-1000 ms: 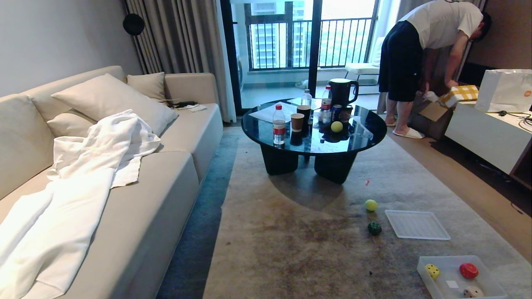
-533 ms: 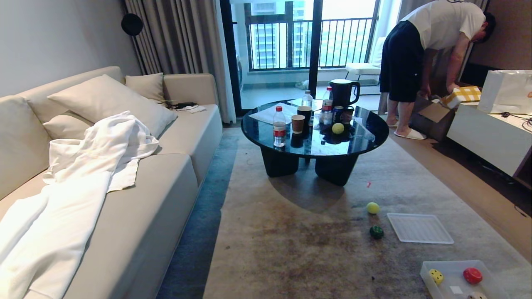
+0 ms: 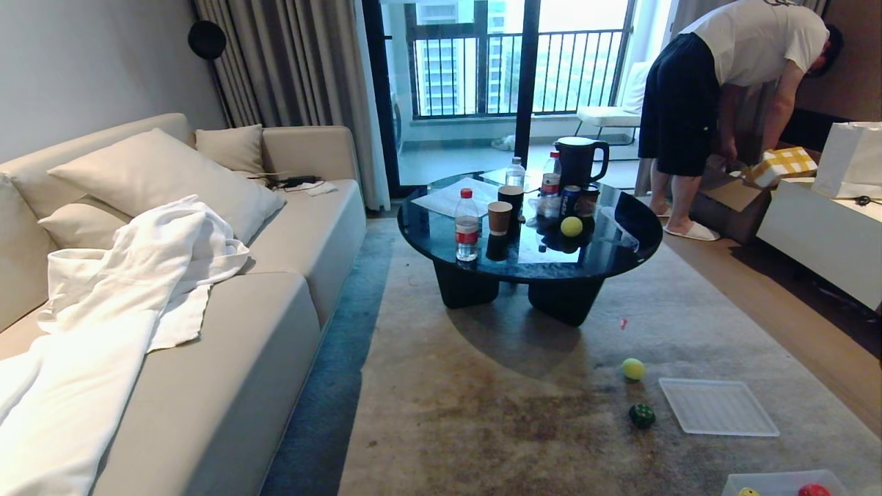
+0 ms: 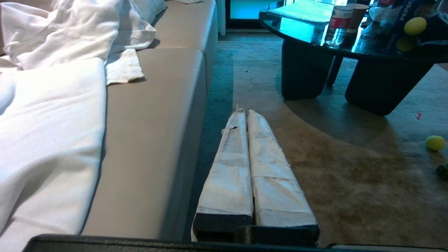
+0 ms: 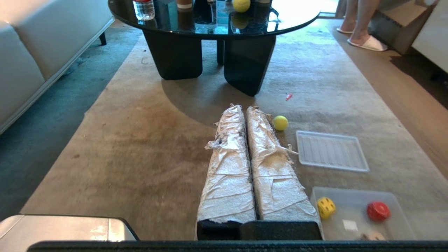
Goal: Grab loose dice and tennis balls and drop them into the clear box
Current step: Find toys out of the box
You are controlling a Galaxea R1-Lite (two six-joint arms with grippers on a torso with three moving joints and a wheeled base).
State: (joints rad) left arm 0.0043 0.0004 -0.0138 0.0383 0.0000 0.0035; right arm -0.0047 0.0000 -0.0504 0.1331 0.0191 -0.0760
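On the rug lie a tennis ball (image 3: 633, 369) and, just nearer, a dark green die (image 3: 641, 415). A second tennis ball (image 3: 571, 226) rests on the black round table (image 3: 620, 251). Only the far rim of the clear box (image 3: 778, 477) shows at the bottom right. In the right wrist view the clear box (image 5: 351, 196) holds a yellow die (image 5: 326, 207), a red die (image 5: 378, 211) and a beige die (image 5: 372, 236). My right gripper (image 5: 245, 107) is shut and empty, high over the rug, short of the tennis ball (image 5: 280, 123). My left gripper (image 4: 245, 112) is shut and empty near the sofa. Neither arm shows in the head view.
A flat ribbed lid (image 3: 718, 406) lies right of the ball and die. The table carries bottles, cups and a kettle (image 3: 579, 160). A long sofa (image 3: 275, 324) with a white cloth runs along the left. A person (image 3: 730, 83) bends over a cardboard box at the back right.
The whole head view has spread outward, so the camera moved. The clear box is now almost out of view at the bottom edge. Balls and dice keep their places on the rug.
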